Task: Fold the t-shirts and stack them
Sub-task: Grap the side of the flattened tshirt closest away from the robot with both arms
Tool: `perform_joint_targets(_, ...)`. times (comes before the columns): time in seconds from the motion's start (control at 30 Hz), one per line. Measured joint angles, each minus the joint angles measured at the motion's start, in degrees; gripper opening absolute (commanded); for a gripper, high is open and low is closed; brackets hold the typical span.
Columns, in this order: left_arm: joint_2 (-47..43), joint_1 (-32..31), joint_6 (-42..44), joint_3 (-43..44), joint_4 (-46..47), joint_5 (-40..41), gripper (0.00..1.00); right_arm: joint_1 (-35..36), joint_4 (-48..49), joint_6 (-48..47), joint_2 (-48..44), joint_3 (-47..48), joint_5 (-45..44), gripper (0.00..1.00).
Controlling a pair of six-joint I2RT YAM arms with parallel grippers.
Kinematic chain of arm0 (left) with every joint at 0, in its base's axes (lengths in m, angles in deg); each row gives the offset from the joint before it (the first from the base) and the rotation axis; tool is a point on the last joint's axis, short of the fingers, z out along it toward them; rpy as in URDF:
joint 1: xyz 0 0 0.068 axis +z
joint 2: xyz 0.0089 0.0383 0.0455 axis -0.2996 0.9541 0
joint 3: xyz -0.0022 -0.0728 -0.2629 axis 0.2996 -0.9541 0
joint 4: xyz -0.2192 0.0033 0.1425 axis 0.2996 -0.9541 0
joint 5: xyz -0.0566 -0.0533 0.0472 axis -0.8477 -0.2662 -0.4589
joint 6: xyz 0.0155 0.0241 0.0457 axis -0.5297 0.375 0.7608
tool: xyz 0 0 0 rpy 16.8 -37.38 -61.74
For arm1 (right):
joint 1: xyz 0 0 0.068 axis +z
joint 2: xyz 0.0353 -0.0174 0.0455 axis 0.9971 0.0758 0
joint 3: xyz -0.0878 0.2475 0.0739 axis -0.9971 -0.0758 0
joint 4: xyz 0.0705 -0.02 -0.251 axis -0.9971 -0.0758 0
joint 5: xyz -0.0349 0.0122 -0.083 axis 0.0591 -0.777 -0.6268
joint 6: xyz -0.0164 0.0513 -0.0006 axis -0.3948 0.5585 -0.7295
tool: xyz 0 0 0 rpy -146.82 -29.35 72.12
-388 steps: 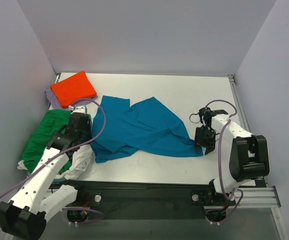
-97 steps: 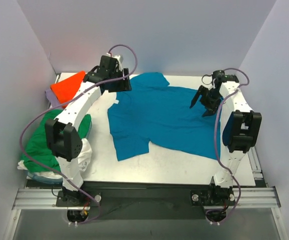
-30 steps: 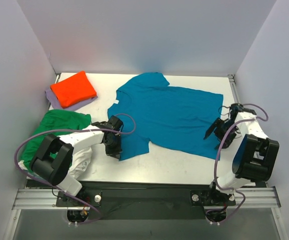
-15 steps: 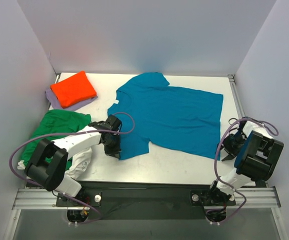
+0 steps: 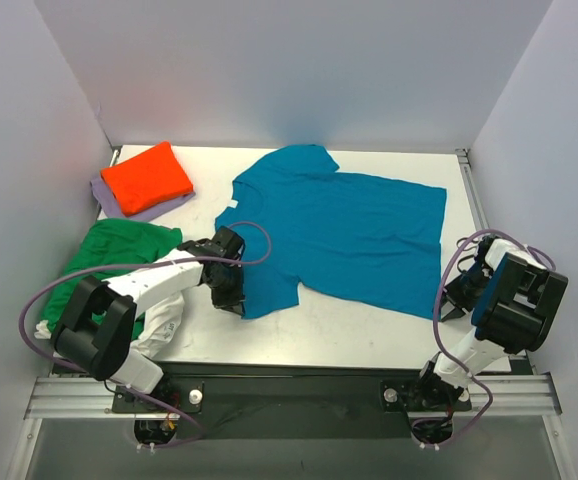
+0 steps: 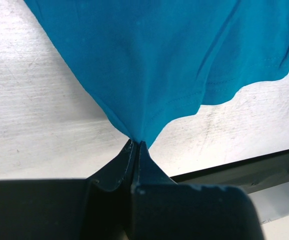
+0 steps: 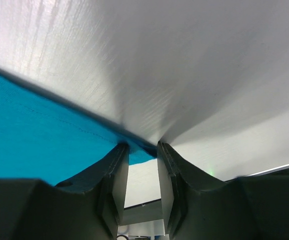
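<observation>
Teal t-shirt (image 5: 344,230) looks limp, best taken by corners; left gripper (image 6: 136,145) pinches one sleeve corner; right gripper (image 7: 142,152), slightly parted, sits at a hem corner.

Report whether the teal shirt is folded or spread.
Spread. The teal t-shirt lies flat on the table, collar, sleeves and hem all showing, no fold made yet.

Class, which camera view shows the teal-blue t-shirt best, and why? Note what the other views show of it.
Top external: almost the whole teal-blue t-shirt lies spread flat there. Left wrist shows a sleeve corner pinched in the shut left pincer. Right wrist shows only one edge, its corner reaching the tips of the open right pincer.
</observation>
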Motion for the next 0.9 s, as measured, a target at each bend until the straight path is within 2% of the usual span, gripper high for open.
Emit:
perform_joint_targets(0.4, 1.1, 0.0, 0.2, 2.6, -1.7, -0.5, 0.0, 0.0, 0.4, 1.3, -0.2, -0.5, 0.9, 0.0)
perform_joint_targets(0.63, 0.6, 0.0, 0.7, 2.9, -4.4, -0.4, 0.0, 0.0, -0.4, 1.3, -1.3, -1.3, 0.1, 0.0)
perform_joint_targets(0.9, -4.8, 0.0, 0.9, 2.9, -9.2, 0.6, 0.0, 0.0, -6.9, 1.5, -4.1, -1.3, -3.8, 0.0)
